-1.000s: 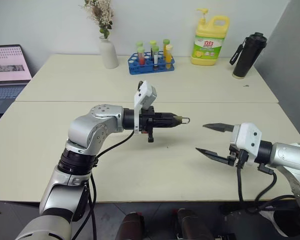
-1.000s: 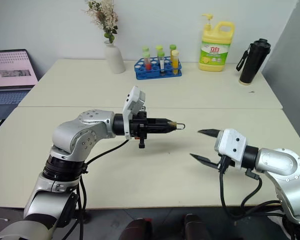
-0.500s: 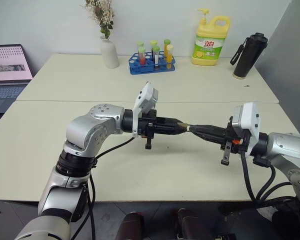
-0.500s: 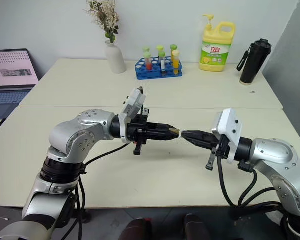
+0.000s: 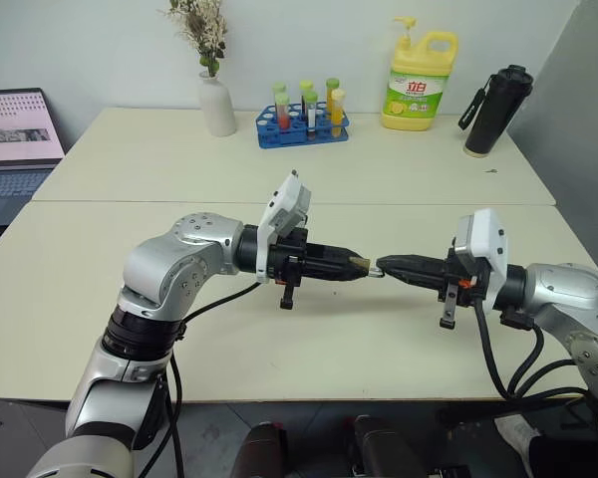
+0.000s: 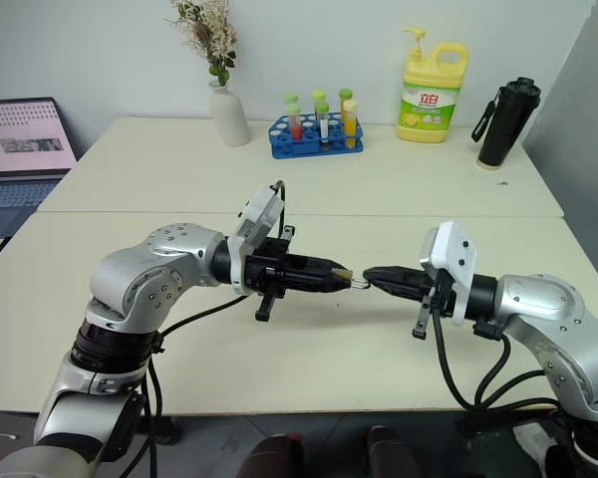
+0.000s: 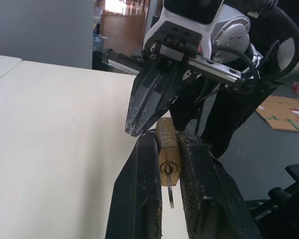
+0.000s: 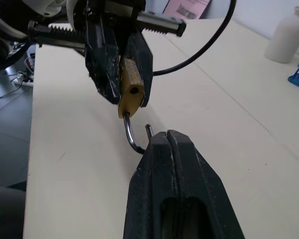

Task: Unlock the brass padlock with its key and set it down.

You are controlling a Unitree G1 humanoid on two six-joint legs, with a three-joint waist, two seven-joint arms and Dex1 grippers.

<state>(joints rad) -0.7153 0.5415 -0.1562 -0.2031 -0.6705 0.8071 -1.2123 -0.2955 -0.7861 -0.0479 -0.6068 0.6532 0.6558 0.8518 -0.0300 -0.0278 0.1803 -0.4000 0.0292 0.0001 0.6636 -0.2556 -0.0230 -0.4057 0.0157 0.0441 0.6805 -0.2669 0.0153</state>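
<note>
Left hand (image 5: 364,265) grips the brass padlock (image 7: 166,150); right hand (image 5: 382,266), closed beside its open shackle (image 8: 131,138), can only push the lock.

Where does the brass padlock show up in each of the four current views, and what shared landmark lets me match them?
Left eye view: brass padlock mid-picture, at the left gripper tips.
Right eye view: mid-picture, same grip.
Left wrist view: centre, between the black fingers, key hanging from the keyhole.
Right wrist view: upper centre, shackle open.
Shared landmark: the shut right gripper at the shackle.
</note>
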